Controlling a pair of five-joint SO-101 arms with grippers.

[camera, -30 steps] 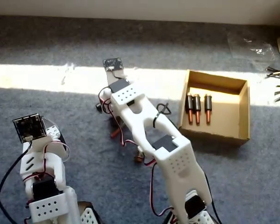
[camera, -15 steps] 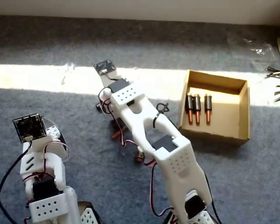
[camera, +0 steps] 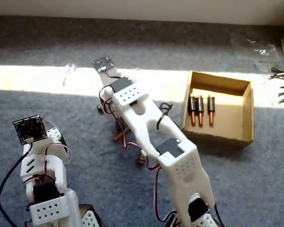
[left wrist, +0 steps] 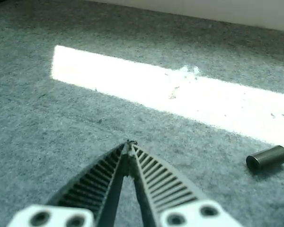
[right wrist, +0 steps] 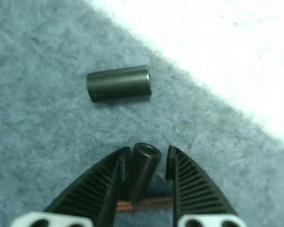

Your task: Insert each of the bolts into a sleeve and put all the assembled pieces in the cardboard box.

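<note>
In the right wrist view my right gripper (right wrist: 149,150) is part open around a dark sleeve (right wrist: 143,165) that stands tilted between its fingers. A copper bolt (right wrist: 142,204) lies just under it. A second dark sleeve (right wrist: 118,83) lies on the carpet a little beyond the fingertips. My left gripper (left wrist: 128,144) is shut and holds nothing, low over the grey carpet, with a dark sleeve (left wrist: 268,158) lying off to its side. From above, the cardboard box (camera: 246,113) holds three assembled pieces (camera: 200,109). Loose copper bolts (camera: 117,137) lie under the right arm (camera: 132,101).
The left arm (camera: 42,175) sits at the lower left. A bright sunlit band (camera: 47,78) crosses the carpet. A clear plastic bag (camera: 255,47) and dark tools (camera: 281,73) lie at the far right beyond the box.
The right arm's wrist has swung a little to the left over the last second. The left arm has not moved.
</note>
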